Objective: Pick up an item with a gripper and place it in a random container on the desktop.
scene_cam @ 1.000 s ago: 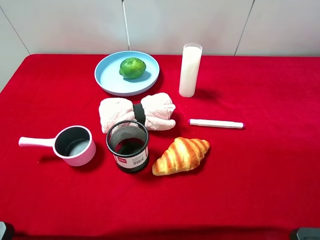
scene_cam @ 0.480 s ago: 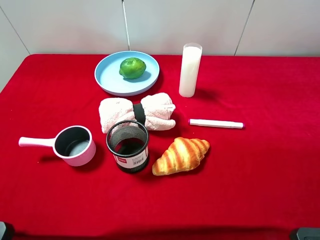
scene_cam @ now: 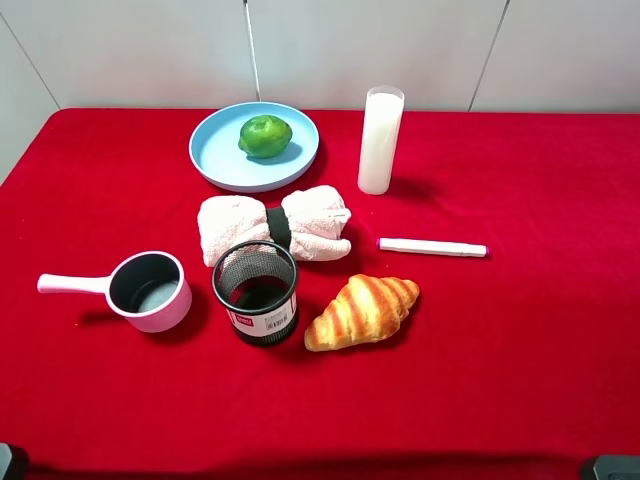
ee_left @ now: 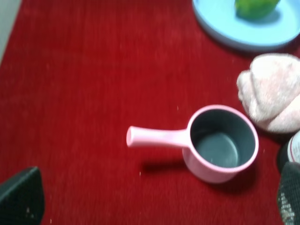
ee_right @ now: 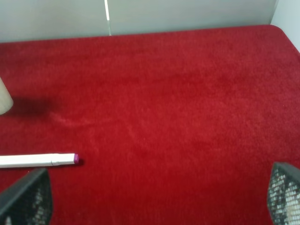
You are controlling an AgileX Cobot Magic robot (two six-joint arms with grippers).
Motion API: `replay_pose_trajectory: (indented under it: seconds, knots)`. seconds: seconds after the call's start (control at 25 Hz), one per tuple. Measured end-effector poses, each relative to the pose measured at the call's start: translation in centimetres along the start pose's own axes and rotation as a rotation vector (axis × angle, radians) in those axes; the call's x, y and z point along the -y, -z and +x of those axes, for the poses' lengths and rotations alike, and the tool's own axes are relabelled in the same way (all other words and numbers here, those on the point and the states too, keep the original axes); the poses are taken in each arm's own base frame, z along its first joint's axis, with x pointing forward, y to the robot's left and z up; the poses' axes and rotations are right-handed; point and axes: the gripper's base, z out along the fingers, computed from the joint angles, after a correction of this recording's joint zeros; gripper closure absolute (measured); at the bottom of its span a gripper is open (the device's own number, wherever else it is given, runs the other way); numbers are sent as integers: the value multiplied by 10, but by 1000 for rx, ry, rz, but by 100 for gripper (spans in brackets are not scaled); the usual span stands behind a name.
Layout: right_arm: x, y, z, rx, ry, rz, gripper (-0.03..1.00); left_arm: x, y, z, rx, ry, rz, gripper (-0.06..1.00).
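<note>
Red-clothed counter (scene_cam: 540,340) carries all items. Blue plate (scene_cam: 222,158) stands at the far side, left of centre; the lime (scene_cam: 265,136) lies inside it, toward its right half. Rolled pink towel (scene_cam: 274,228) lies just in front of the plate. A croissant (scene_cam: 361,309) lies beside the black mesh cup (scene_cam: 256,292), with the pink pot (scene_cam: 149,290) to the cup's left. Tall white cylinder (scene_cam: 380,140) stands upright right of the plate. White marker (scene_cam: 432,247) lies apart to the right. Left pincer (ee_left: 154,201): released, fingers spread, holding nothing. Right pincer (ee_right: 154,197): released, likewise empty.
</note>
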Motion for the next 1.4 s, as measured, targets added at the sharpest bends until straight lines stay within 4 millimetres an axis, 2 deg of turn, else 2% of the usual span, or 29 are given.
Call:
replay_pose_trajectory:
  seconds: [0.68,1.4]
  knots:
    - [0,0,0,0,0,0,28,-1,1,1,-5,-126,78,-5]
    - [0,0,0,0,0,0,28,-1,1,1,-5,-135,77,-5]
